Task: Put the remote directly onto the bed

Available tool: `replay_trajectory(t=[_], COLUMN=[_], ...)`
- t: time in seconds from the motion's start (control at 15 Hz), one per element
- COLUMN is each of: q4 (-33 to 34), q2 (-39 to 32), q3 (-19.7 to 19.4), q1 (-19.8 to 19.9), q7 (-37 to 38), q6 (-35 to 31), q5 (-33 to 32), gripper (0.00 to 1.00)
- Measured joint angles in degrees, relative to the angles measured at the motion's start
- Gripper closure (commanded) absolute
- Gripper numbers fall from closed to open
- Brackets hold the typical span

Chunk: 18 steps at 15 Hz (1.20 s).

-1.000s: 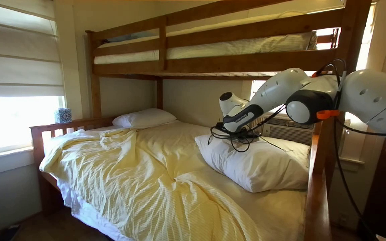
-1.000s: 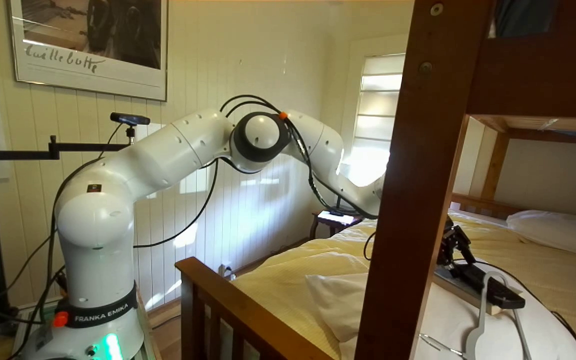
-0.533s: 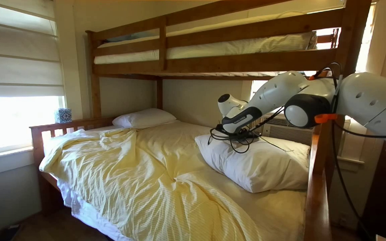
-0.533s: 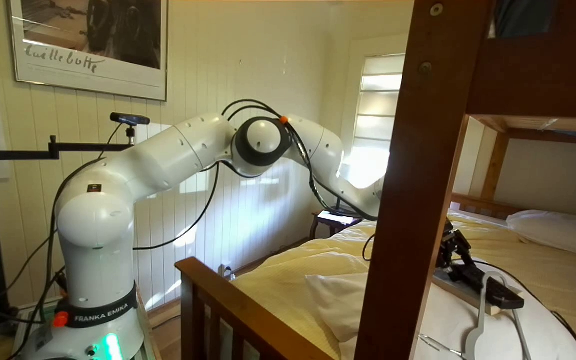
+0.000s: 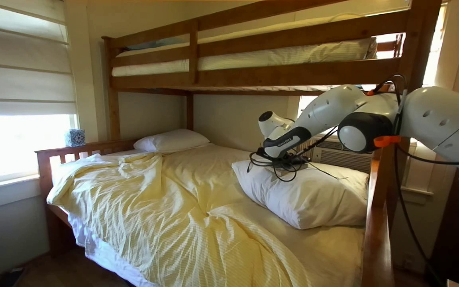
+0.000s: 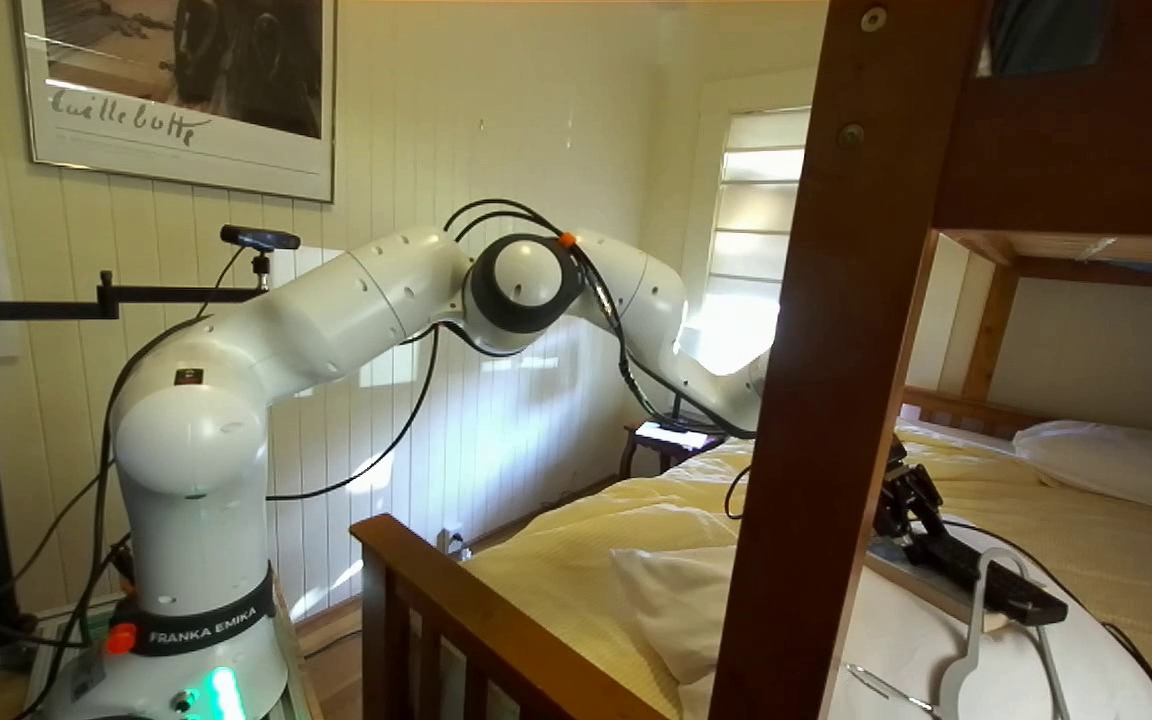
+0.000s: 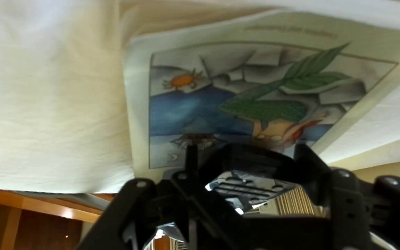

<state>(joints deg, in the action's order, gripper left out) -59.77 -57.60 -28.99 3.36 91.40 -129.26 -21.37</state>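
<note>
Over pillow (image 5: pixel 305 199), hand (image 7: pixel 247 154) pinching remote (image 6: pixel 1008 588) near one end; free length juts out, probably handy for laying flat; picture book (image 7: pixel 234 100) beneath, likely as firm perch; bed (image 5: pixel 201 169) itself awaits

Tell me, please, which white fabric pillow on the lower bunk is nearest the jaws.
The plump white fabric pillow beneath the rectangular mermaid picture: the jaws are over it; the far-corner white pillow lies apart.

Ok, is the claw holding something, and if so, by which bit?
The black remote, by one end: that end seems to sit inside the claw while the rest sticks out. The claw is gripping it.
</note>
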Motion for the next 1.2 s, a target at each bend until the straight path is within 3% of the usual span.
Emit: replay_trajectory(t=[0.27,0.53,1.0,1.07,1.13,1.2], q4=[0.05,-0.02,-0.13,-0.13,-0.13,-0.14], q2=[0.22,2.44,7.64,7.94,8.16,8.31], q3=[0.05,2.53,14.26,16.03,17.45,18.58], q1=[-0.43,-2.52,-3.21,-2.72,-2.25,-1.72], q7=[-0.26,-4.34,-19.45,-22.59,-25.54,-28.23], q6=[-0.73,-7.72,-12.88,-13.06,-13.07,-13.06], q5=[0.00,0.00,4.09,5.57,6.99,8.58], gripper=[0.55,0.55,0.55,0.52,0.09,0.12])
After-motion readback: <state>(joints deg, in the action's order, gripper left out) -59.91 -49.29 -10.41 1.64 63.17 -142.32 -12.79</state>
